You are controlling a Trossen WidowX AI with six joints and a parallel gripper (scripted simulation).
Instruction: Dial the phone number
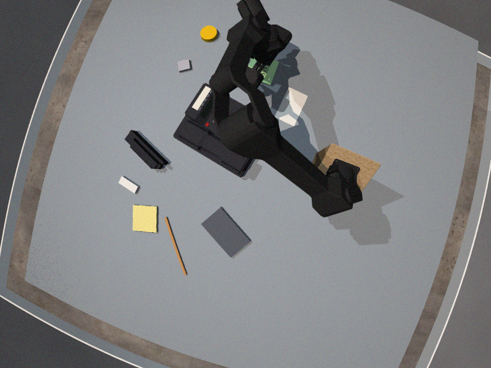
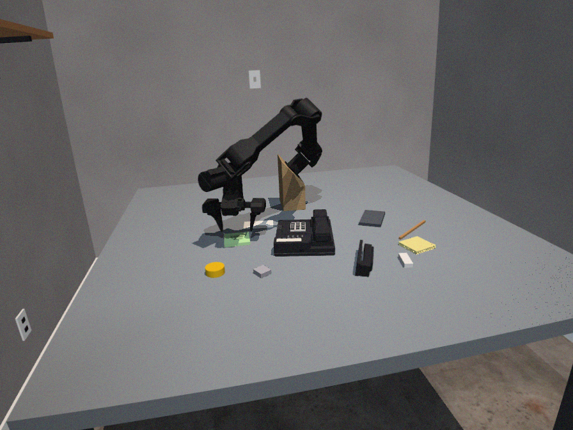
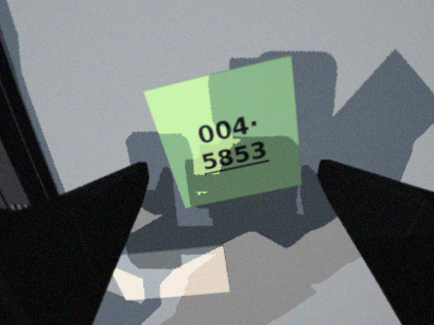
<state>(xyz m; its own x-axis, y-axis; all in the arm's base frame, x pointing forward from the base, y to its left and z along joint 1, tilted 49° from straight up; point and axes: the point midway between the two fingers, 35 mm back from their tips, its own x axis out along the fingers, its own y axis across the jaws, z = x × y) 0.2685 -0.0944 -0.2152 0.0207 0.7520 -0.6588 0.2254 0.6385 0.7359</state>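
A green note (image 3: 226, 129) lies flat on the table and reads "004-5853" in the wrist view. It also shows in the exterior view (image 2: 236, 239) and, partly hidden by the arm, in the top view (image 1: 265, 70). My gripper (image 2: 234, 221) hangs open and empty just above the note, its two fingers pointing down on either side. The black desk phone (image 2: 304, 236) stands to the right of the note with its handset (image 2: 321, 226) in the cradle and its keypad (image 2: 295, 226) in view. In the top view the arm hides most of the phone (image 1: 207, 131).
A white card (image 3: 187, 278) lies beside the note. A yellow disc (image 2: 214, 269) and a small grey block (image 2: 261, 270) lie in front. A black stapler-like block (image 2: 365, 258), white eraser (image 2: 405, 259), yellow pad (image 2: 416, 244), pencil (image 2: 411, 229) and grey plate (image 2: 371, 217) lie right of the phone. The cardboard base block (image 2: 290, 185) stands behind.
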